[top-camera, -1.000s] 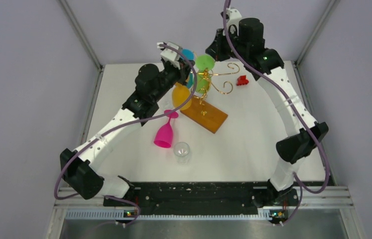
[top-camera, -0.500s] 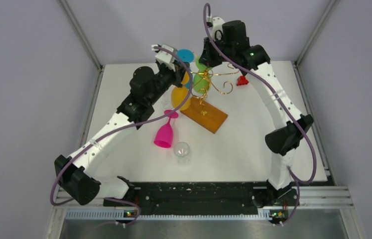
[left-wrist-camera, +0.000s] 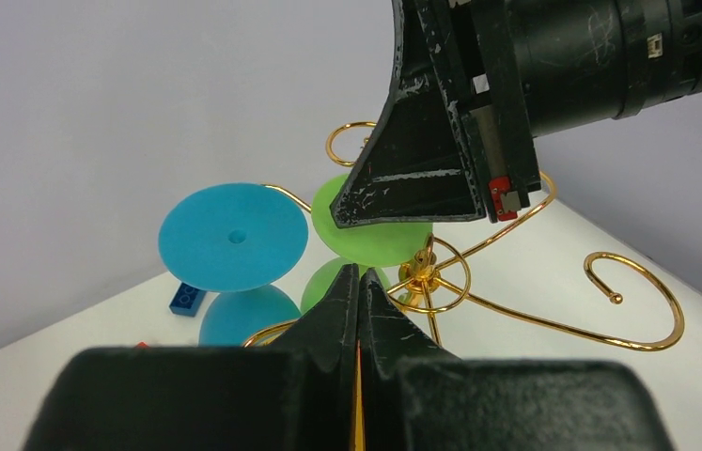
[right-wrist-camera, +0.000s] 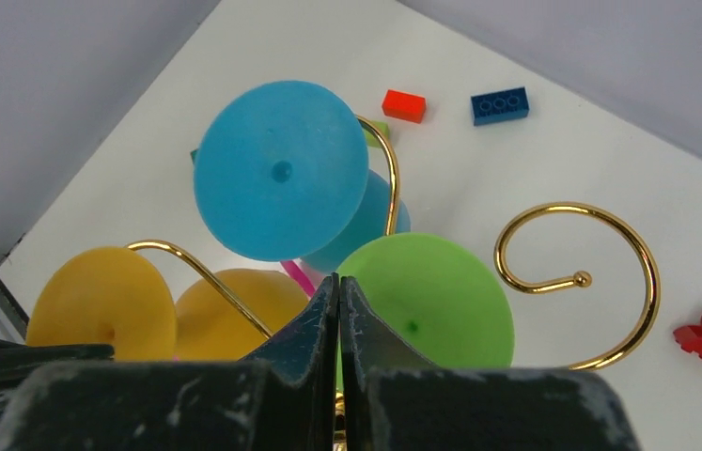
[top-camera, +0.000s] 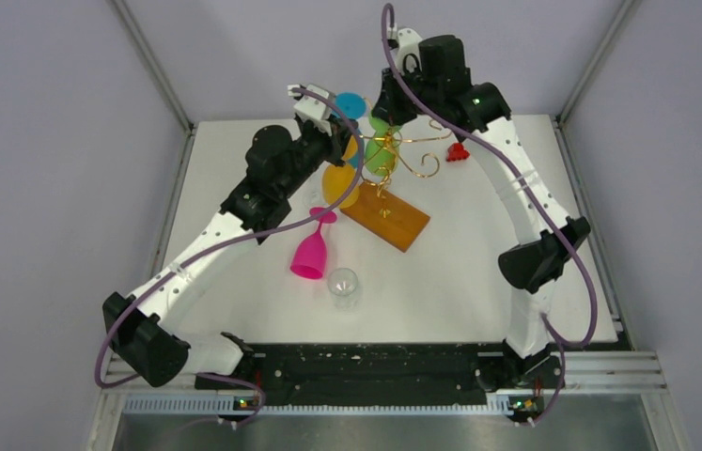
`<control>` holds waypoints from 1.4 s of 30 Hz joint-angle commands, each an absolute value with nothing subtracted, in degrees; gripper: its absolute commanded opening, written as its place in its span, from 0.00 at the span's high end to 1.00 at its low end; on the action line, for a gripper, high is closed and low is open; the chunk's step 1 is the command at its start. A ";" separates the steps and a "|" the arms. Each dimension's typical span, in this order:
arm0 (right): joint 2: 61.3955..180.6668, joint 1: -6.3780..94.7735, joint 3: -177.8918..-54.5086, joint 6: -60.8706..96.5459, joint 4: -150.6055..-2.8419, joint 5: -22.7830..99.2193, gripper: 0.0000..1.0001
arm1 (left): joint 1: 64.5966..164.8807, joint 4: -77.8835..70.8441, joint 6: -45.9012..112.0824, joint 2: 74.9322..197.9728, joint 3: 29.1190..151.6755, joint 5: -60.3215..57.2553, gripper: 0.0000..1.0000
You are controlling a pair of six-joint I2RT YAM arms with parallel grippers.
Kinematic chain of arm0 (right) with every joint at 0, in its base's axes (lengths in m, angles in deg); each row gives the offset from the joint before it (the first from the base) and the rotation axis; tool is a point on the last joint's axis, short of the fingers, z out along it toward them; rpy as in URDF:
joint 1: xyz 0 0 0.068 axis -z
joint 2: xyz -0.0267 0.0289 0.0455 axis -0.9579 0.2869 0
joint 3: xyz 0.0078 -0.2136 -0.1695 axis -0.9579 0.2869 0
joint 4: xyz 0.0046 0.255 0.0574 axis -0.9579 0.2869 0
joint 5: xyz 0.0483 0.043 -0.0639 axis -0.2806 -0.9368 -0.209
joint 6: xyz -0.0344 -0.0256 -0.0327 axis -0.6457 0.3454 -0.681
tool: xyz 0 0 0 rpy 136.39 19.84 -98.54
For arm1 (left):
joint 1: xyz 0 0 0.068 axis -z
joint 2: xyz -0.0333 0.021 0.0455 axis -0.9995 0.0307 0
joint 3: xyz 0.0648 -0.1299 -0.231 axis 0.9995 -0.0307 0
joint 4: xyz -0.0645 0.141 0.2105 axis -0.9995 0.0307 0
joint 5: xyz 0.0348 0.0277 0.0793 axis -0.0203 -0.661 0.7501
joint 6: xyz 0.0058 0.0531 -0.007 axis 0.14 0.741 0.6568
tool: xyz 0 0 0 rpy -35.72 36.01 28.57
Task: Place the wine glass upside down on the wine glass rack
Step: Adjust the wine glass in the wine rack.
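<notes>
Three glasses hang upside down on the rack [top-camera: 394, 224] — a blue glass [top-camera: 351, 103], a green glass [top-camera: 380, 158] and a yellow glass [top-camera: 340, 185] on the wire arm nearest the left arm. A pink glass [top-camera: 311, 254] and a clear glass [top-camera: 343, 285] lie on the table [top-camera: 478, 263], so the job looks partly done. The left gripper [left-wrist-camera: 358, 301] has its jaws pinched on a thin yellow edge — seemingly the yellow glass's foot — while the right gripper [right-wrist-camera: 339, 305] has its jaws together on nothing visible, just above the green foot.

Gold wire rack [top-camera: 394, 221] w/ curled arms stands upright on orange-brown wood base, mid-table toward rear; blue glass [right-wrist-camera: 281, 169], green glass [right-wrist-camera: 431, 301] & yellow glass [right-wrist-camera: 102, 305] hang on it upside down, feet uppermost.
</notes>
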State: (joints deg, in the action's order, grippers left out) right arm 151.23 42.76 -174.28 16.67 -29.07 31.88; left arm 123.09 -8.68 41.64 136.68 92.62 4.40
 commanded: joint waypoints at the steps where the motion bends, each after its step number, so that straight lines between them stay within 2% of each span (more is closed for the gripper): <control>1: 152.38 41.17 -179.16 15.79 -28.93 30.07 1.00 | 122.84 -10.07 41.73 136.80 92.73 3.42 1.00; 33: 153.40 40.28 -178.71 9.72 -21.34 48.22 1.00 | 122.81 -9.98 41.29 139.20 93.57 2.01 1.00; 42: 152.70 39.79 -178.12 9.10 -21.29 51.04 1.00 | 122.82 -9.41 40.72 141.70 96.86 -1.79 1.00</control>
State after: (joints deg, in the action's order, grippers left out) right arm 153.70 40.35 -178.32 10.44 -25.33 47.47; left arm 123.09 -7.72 41.58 140.77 93.19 1.12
